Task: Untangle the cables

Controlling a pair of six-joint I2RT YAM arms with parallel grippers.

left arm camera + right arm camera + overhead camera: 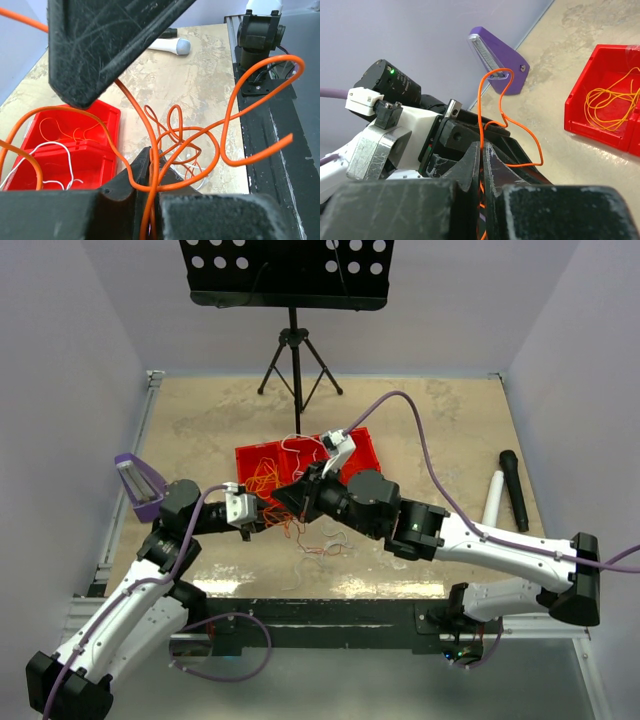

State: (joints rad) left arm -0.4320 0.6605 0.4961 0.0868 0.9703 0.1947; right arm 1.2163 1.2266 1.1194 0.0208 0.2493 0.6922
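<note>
A tangle of orange cables (pixel 186 144) hangs between my two grippers, with white strands under it on the table. My left gripper (pixel 154 153) is shut on several orange strands that run down between its fingers. My right gripper (pixel 482 146) is shut on a single orange cable (pixel 481 107) that loops up above its tips. The two grippers meet almost tip to tip in the top view, left gripper (pixel 262 523) beside right gripper (pixel 284 502), just in front of the red bins (pixel 262 455). More orange and white cables (pixel 322 546) lie loose on the table below them.
The red bins hold orange strands (pixel 610 97) and white strands (pixel 50 152). A purple-and-white wedge (pixel 138 483) stands at the left edge. A black microphone (pixel 515 490) and a white microphone (pixel 492 498) lie at the right. A music stand's tripod (pixel 293 355) stands at the back.
</note>
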